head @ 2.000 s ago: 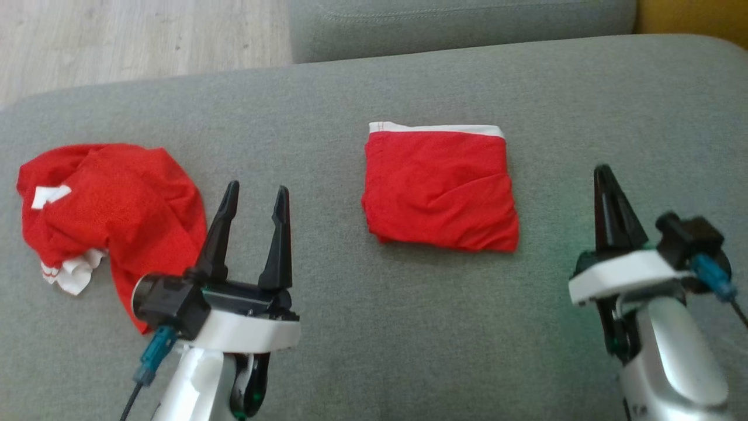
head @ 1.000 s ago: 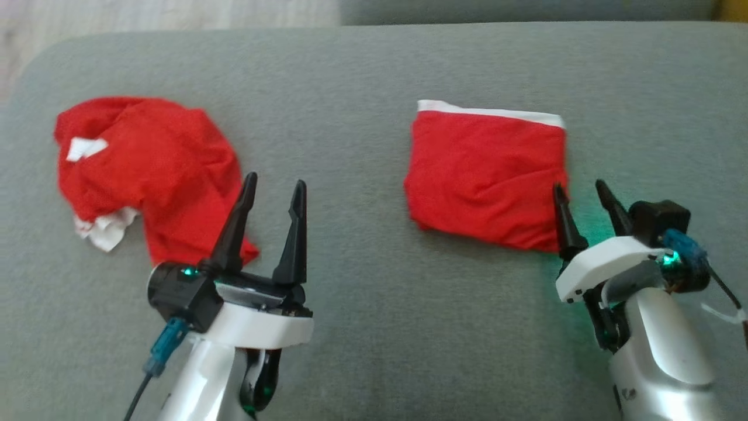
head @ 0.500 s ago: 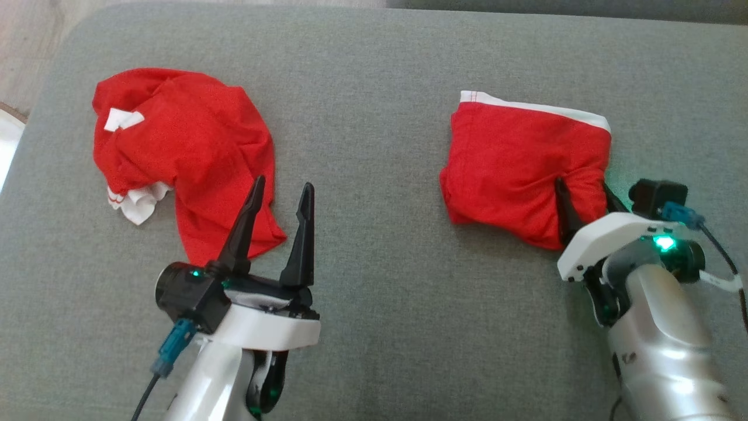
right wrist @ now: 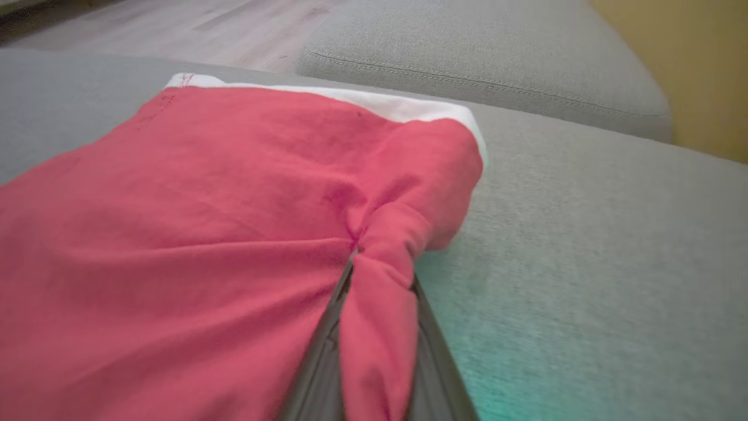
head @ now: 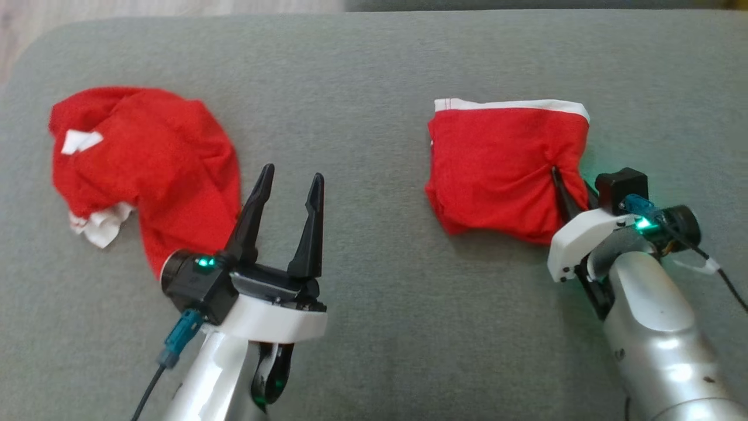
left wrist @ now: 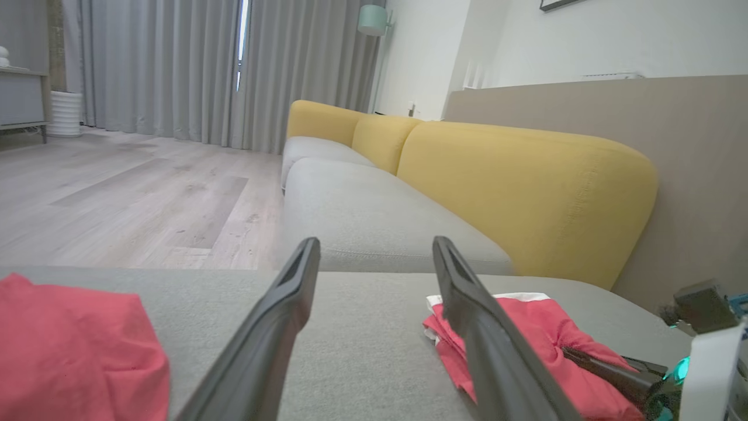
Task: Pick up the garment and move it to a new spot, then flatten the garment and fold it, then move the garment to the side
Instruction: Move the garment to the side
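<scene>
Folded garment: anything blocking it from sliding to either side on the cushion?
To the robot's right, nothing visible: bare cushion lies beyond the right gripper, which is shut on the folded garment at its edge. To the left stand the open left gripper and a crumpled red garment.

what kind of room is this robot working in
Most likely a home living room: a long sofa with yellow backrests and grey seats, pale wood flooring, and floor-length grey curtains along the far wall.
</scene>
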`<state>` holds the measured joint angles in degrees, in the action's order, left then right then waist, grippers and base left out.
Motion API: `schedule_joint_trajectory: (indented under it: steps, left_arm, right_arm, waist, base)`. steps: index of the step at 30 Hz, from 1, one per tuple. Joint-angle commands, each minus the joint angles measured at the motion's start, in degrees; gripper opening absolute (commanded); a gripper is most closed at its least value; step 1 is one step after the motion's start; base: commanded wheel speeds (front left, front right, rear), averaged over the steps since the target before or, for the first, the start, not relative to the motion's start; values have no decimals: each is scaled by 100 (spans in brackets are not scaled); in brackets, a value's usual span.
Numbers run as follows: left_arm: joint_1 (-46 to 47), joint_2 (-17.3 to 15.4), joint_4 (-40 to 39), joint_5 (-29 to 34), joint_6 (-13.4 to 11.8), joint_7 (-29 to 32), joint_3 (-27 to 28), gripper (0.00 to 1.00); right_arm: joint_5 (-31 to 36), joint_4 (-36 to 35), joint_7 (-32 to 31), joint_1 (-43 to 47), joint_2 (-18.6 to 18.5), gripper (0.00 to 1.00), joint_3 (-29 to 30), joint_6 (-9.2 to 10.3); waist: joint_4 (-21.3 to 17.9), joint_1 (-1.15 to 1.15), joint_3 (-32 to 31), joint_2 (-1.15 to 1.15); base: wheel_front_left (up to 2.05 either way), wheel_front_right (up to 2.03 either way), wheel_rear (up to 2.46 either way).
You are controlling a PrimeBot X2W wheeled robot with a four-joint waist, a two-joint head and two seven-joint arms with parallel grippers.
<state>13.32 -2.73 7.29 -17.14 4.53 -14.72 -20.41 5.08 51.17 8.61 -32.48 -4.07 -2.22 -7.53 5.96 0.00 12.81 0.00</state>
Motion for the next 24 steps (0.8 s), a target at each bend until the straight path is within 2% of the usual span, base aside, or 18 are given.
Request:
schedule_joint_trajectory:
  steps: [1,7,17,24]
  left_arm:
    - [243,-15,-184,12,-41,-28,142,100]
    - [285,-15,-186,-28,-96,-28,32,100]
    - [386,-15,-242,-8,-136,-28,-31,100]
    - [542,-15,-280,31,-87,-28,-20,100]
  right_arm:
    - [66,-164,79,-254,-63,0,-176,4]
    - [75,-298,10,-268,-573,0,-609,4]
    - [-525,-666,-365,-287,-2003,0,-1496,4]
    - [-970,-736,-616,-351,-2867,0,-1674,4]
  waist:
    - [-113,0,-47,0]
    - [-365,0,-123,0]
    - [-565,0,15,0]
    - [-574,0,290,0]
  base:
    - [0,0,0]
    - [0,0,0]
    - [0,0,0]
    - [0,0,0]
